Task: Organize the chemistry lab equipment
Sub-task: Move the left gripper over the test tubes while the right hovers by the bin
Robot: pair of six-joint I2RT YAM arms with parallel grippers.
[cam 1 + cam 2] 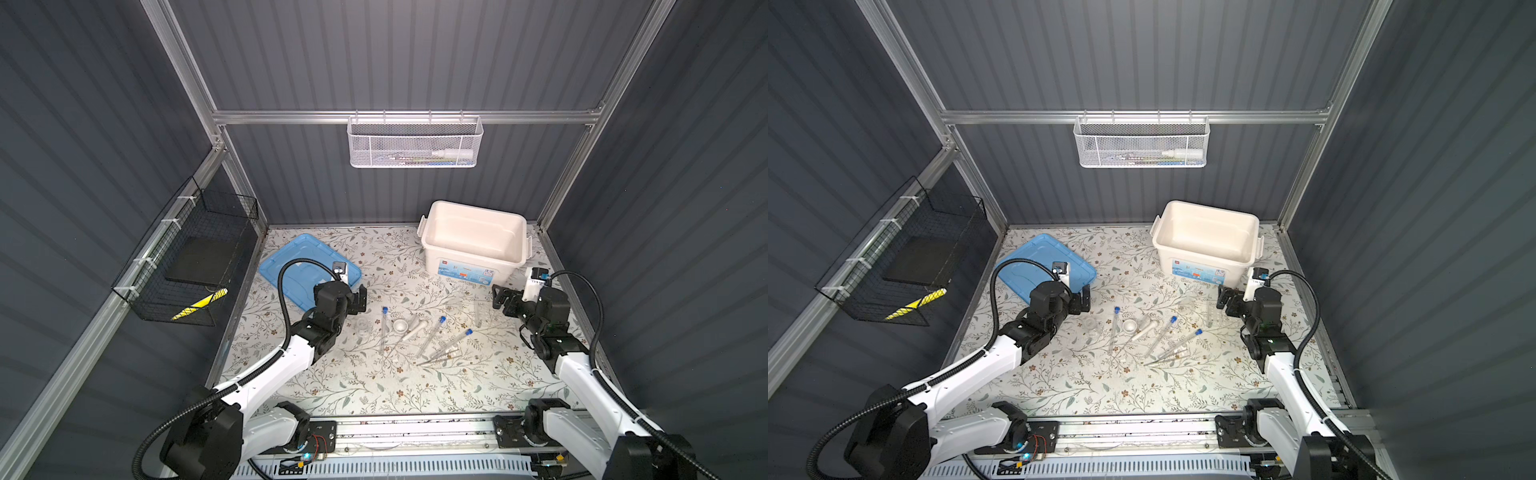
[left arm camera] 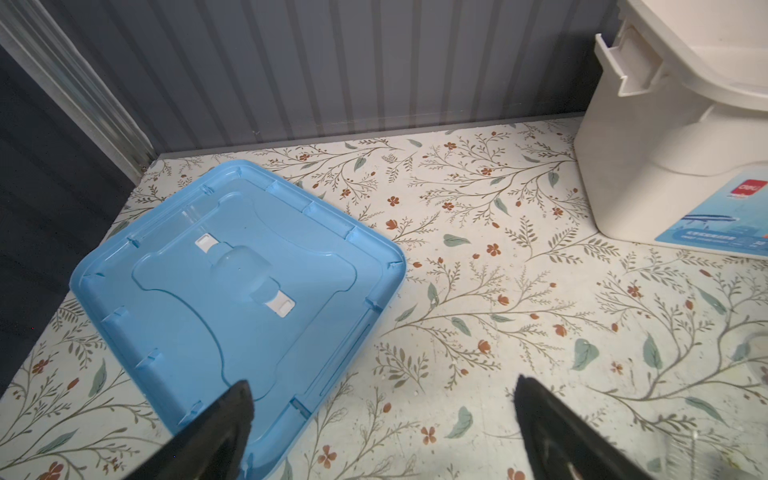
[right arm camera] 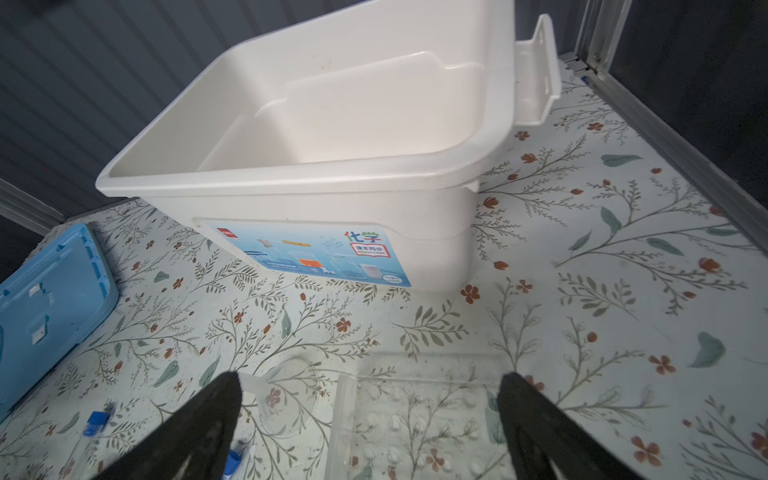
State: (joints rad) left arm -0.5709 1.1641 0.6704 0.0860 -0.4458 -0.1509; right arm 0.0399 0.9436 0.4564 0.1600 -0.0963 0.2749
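Clear plastic, the rectangular tube rack [image 3: 415, 415] lies on the floral table [image 1: 374, 386] just left of our right gripper [image 1: 500, 297], whose jaws stand wide apart (nothing held). Its long axis seems to run near-to-far, and our right arm is nearer; our left gripper [image 1: 359, 299], equally spread and empty, hovers by the blue plastic lid [image 2: 232, 282].

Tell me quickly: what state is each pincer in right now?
Left pincer: open, holding nothing.
Right pincer: open, holding nothing.
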